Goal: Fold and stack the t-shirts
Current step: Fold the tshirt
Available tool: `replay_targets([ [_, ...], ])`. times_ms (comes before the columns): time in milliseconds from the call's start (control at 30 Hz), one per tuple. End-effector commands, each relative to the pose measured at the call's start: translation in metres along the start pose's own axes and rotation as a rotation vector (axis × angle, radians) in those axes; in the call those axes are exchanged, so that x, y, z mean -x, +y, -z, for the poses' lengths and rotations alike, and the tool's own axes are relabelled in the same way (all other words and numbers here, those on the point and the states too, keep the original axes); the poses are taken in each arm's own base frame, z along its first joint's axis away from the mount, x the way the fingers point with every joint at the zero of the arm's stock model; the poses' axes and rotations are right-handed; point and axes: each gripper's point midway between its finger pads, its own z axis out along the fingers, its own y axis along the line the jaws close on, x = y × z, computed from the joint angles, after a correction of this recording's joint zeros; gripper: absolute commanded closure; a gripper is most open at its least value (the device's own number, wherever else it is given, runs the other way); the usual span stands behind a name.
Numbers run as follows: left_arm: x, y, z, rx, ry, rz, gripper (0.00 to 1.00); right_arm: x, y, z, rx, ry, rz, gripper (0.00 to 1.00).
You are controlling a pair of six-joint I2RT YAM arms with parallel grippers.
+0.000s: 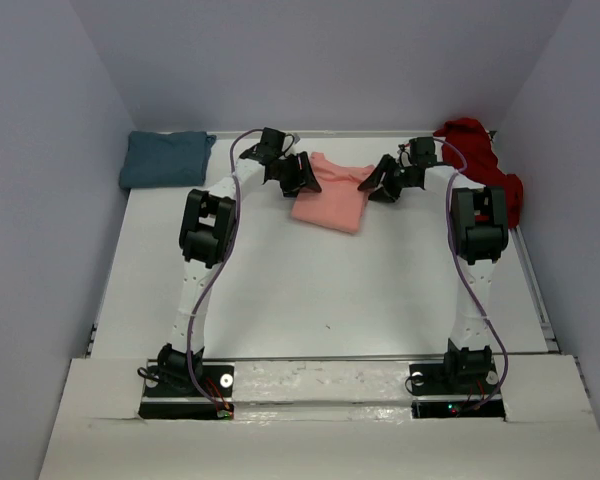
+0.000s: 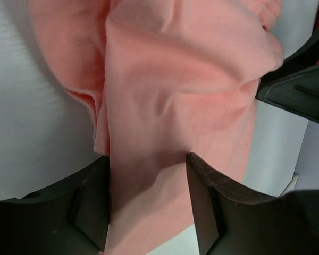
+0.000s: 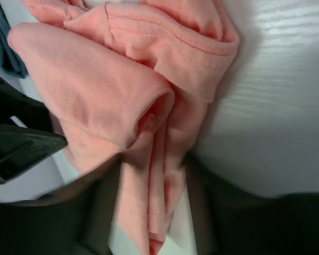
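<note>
Teal shirt (image 1: 163, 158) folded, far left; dark red shirt (image 1: 485, 165) heaped, untouched. Salmon shirt (image 1: 330, 200) half-folded, straddled by right claw (image 3: 151, 159), part-open, and left claw (image 2: 148, 159), grip indeterminate. Stacking not begun.

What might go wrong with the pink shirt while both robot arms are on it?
The salmon-pink shirt lies bunched in layers between the left gripper's jaws, so a pinch might catch too many layers and fold crookedly.
At the right gripper a thick bunch of folded layers sits between the jaws; it may slip out.
Both grippers work close together over the shirt, so they could bump.
</note>
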Motion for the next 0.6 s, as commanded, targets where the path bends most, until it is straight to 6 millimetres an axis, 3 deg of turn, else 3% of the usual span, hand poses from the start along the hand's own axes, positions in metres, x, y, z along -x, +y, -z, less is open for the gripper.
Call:
replay_targets([
  [0, 0.001, -0.023, 0.003, -0.062, -0.001, -0.006, 0.52, -0.002, -0.019, -0.006, -0.103, 0.005, 0.017, 0.63],
  [133, -0.003, -0.027, 0.005, -0.064, 0.006, -0.005, 0.73, -0.003, -0.022, -0.006, -0.125, 0.013, 0.015, 0.96],
  [333, -0.026, -0.024, 0.016, -0.02, 0.058, 0.008, 0.76, -0.008, -0.029, -0.002, -0.17, 0.053, 0.016, 1.0],
  [367, -0.036, -0.015, 0.017, 0.02, 0.081, 0.018, 0.76, -0.011, -0.03, 0.0, -0.177, 0.065, 0.024, 1.0],
  [567, -0.075, 0.004, 0.033, 0.128, 0.157, 0.014, 0.77, -0.042, -0.025, 0.007, -0.24, 0.144, 0.094, 1.0],
])
